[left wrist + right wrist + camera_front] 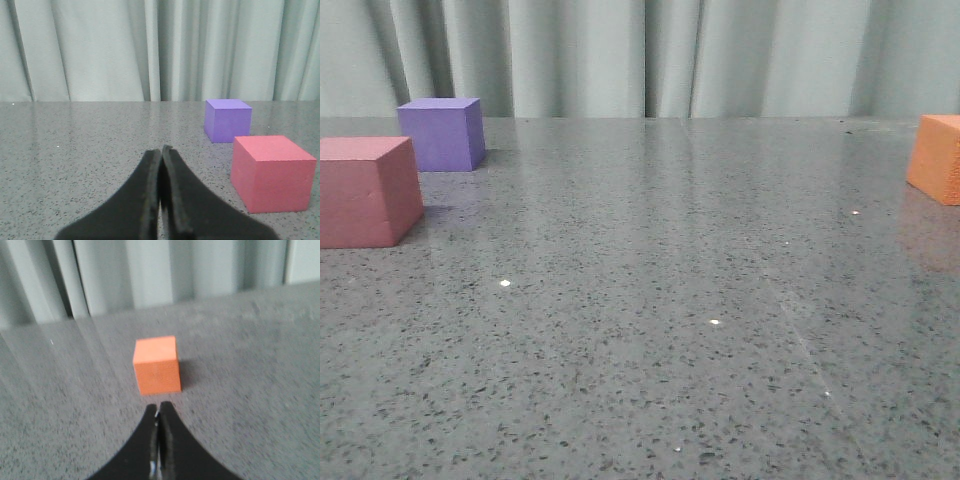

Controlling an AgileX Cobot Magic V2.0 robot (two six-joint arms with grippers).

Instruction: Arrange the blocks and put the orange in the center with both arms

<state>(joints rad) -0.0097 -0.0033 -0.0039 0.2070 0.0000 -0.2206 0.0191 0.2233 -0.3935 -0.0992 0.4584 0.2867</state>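
In the front view the dusty pink cube (365, 190) sits at the left edge, the purple cube (443, 133) just behind it, and the orange cube (937, 158) at the far right edge, partly cut off. Neither arm shows in the front view. My left gripper (161, 150) is shut and empty, low over the table, with the pink cube (272, 172) and purple cube (227, 119) ahead to one side. My right gripper (158, 407) is shut and empty, its tips well short of the orange cube (157, 365).
The grey speckled tabletop (650, 300) spreads between the cubes. A pale curtain (640, 55) hangs behind the table's far edge.
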